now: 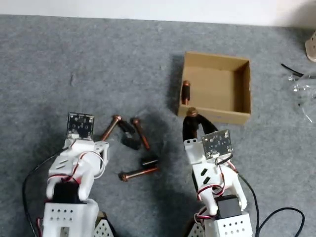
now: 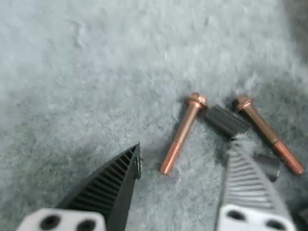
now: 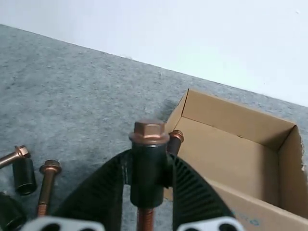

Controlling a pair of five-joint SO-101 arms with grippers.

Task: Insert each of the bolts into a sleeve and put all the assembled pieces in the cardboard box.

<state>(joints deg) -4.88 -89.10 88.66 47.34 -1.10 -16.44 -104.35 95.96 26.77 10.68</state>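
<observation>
My right gripper (image 3: pixel 149 166) is shut on a black sleeve (image 3: pixel 147 180) with a copper bolt (image 3: pixel 149 132) through it, held upright just in front of the cardboard box (image 1: pixel 232 116). One assembled piece (image 1: pixel 185 92) lies inside the box against its left wall. My left gripper (image 2: pixel 185 149) is open just above the carpet, with a loose bolt (image 2: pixel 183 132) lying ahead between its fingers. Beside that bolt lie a sleeve (image 2: pixel 225 120) and a second bolt (image 2: pixel 267 132). Nearer the arms, a third bolt (image 1: pixel 138 173) rests beside another sleeve (image 1: pixel 149 161).
Grey carpet (image 1: pixel 98 64) covers the table. Loose cables and a clear plastic item (image 1: pixel 301 84) lie at the right edge. A pale object (image 1: pixel 311 47) sits at the far right corner. A further sleeve (image 1: pixel 131 143) lies between the bolts.
</observation>
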